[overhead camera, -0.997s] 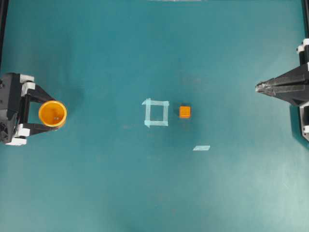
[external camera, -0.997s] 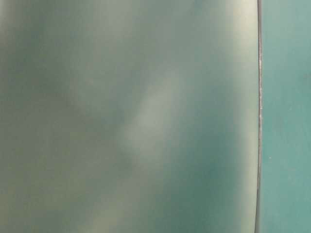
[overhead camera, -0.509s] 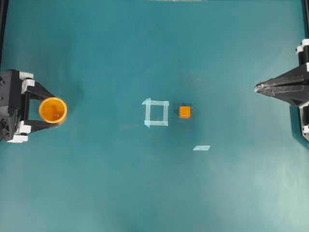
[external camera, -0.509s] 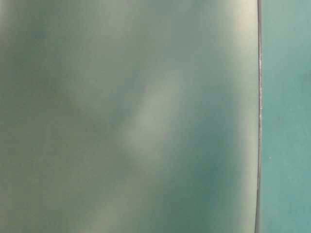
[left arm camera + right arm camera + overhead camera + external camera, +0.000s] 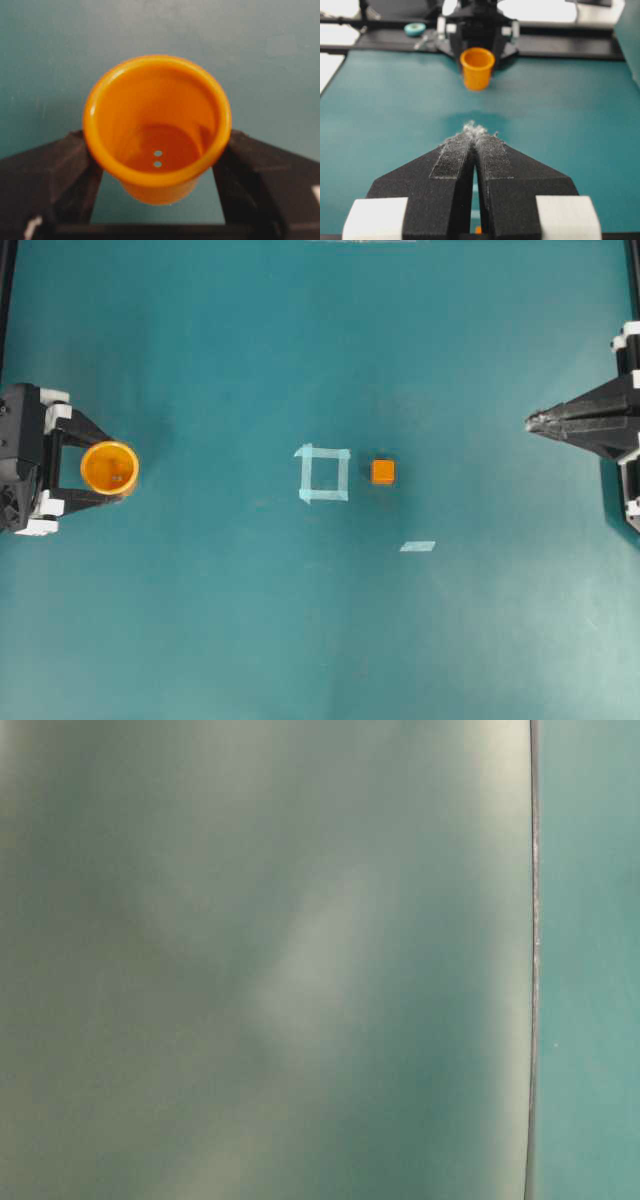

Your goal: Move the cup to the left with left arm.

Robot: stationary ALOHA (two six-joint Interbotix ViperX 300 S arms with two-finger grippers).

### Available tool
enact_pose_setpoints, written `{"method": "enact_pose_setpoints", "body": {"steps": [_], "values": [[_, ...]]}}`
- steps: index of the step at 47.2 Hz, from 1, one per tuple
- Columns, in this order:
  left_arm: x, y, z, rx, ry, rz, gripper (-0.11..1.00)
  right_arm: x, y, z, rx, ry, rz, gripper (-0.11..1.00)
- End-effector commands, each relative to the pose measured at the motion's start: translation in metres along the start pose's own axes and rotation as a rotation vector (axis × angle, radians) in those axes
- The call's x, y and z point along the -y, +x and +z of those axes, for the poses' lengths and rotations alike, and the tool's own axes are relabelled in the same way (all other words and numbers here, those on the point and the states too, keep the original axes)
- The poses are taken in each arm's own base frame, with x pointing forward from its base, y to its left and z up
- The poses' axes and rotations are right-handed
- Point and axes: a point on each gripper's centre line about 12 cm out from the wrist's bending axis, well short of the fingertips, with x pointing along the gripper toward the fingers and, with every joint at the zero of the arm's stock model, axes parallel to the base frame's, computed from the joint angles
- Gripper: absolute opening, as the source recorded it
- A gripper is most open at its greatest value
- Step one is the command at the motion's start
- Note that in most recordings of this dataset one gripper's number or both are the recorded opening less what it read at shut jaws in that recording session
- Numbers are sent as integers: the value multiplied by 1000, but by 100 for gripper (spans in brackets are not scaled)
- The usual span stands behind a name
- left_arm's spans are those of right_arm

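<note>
The orange cup [image 5: 109,467] stands upright at the far left of the teal table, between the two black fingers of my left gripper [image 5: 108,468]. In the left wrist view the cup [image 5: 157,125] fills the gap of the left gripper [image 5: 157,145], and both fingers press against its sides just under the rim. I cannot tell whether its base touches the table. My right gripper [image 5: 530,423] is shut to a point at the far right edge, far from the cup [image 5: 477,67], with nothing in the right gripper [image 5: 475,131].
A pale tape square [image 5: 323,473] marks the table's middle, with a small orange cube [image 5: 382,472] just right of it and a loose tape strip [image 5: 417,546] lower right. The table-level view is only a blur.
The left gripper and the cup shifted together slightly toward the far side of the table, then stayed still. The right arm has not moved.
</note>
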Motion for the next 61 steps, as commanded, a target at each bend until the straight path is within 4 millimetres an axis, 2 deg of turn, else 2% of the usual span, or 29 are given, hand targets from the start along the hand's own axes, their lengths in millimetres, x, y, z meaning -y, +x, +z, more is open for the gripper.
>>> {"method": "enact_pose_setpoints", "body": {"steps": [1, 17, 61], "values": [[-1, 1, 6, 15, -3, 3, 64, 0, 3, 10, 20, 3, 1, 0], [-1, 1, 5, 12, -5, 4, 64, 0, 11, -7, -55, 9, 1, 0], [-4, 1, 5, 11, -26, 19, 64, 0, 11, -6, -51, 14, 1, 0]]}}
